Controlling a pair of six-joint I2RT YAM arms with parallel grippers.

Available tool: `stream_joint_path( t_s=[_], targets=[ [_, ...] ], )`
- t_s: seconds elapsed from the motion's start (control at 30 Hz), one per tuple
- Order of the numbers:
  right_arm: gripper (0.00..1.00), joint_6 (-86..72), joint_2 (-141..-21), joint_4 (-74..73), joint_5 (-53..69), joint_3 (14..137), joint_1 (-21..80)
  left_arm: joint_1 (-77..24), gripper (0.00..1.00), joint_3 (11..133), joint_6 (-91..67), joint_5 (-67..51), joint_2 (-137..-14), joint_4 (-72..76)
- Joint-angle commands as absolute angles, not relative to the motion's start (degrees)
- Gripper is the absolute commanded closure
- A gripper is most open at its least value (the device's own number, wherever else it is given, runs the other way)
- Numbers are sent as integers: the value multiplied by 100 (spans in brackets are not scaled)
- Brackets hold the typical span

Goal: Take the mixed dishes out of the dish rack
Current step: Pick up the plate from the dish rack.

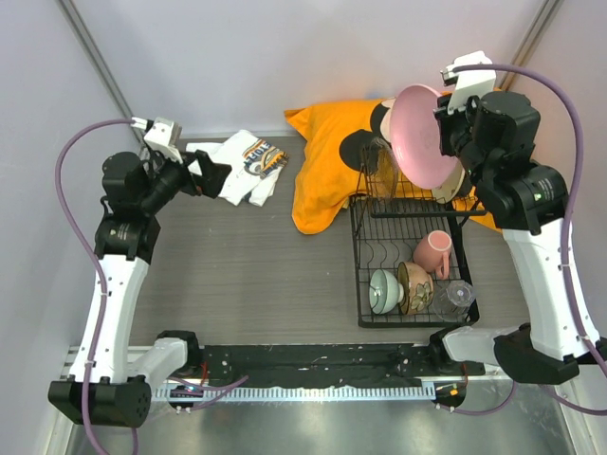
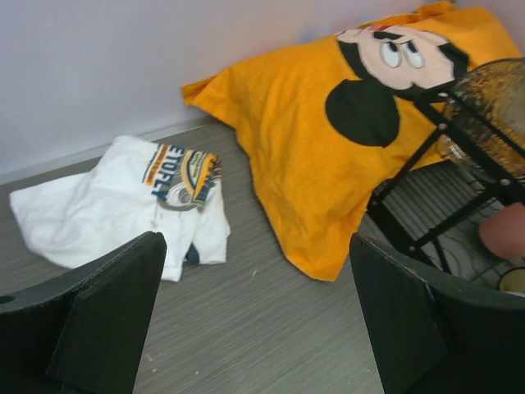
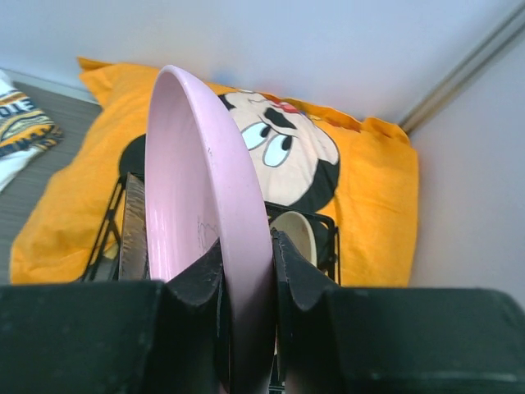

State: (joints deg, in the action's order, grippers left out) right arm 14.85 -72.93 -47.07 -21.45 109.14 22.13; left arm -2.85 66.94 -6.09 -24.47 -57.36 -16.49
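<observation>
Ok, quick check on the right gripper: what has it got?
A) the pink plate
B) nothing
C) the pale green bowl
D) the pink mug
A: the right gripper is shut on the rim of the pink plate, held on edge above the dish rack, while the pink mug and pale green bowl sit in the rack.

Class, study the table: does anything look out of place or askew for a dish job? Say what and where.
Two fabrics look out of place: a rumpled orange cartoon cloth at the far side, seemingly running under the rack's far end, and a crumpled white shirt left of it. No spill or breakage shows.
</observation>
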Motion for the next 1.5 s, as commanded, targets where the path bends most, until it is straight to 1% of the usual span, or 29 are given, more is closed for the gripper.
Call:
stream_joint_path(
  t_s=[0.0,0.13,0.37,0.43,0.5,0.57,0.6,0.7,0.97,1.2,1.47],
  targets=[
    [99,1275,-6987,-4588,-1187,11373,2241,-264,0,7302,-1133,-3488,-5906,-1389],
    [99,1231,-6987,-4676,-818,11566,2241,-316,0,7549,-1388,-3849,-6091,-1389],
    [99,1195,-6979,-4755,-449,11663,2241,-475,0,7620,-1424,-3849,-6135,-1345],
    [99,1126,-6952,-4807,-71,11672,2241,-554,0,7655,-1415,-3893,-6143,-1318],
    [99,1064,-6943,-4878,646,11654,2241,-650,0,7734,-1398,-4112,-6161,-1292],
    [99,993,-6952,-4948,1079,11611,2250,-747,0,7769,-1363,-4402,-6170,-1205],
    [99,984,-6943,-4974,1464,11584,2241,-878,0,7761,-1275,-4482,-6170,-1161],
    [99,923,-6970,-4983,2071,11382,2233,-1255,0,7734,-994,-4544,-6108,-1081],
    [99,835,-7110,-4887,2978,10960,2250,-1897,0,7892,-1072,-4676,-6363,-1020],
    [99,809,-7163,-4825,3445,10802,2250,-2329,0,7972,-1151,-4764,-6582,-897],
    [99,773,-7260,-4720,3665,10573,2276,-2619,0,8147,-1406,-4729,-6908,-774]
  ],
)
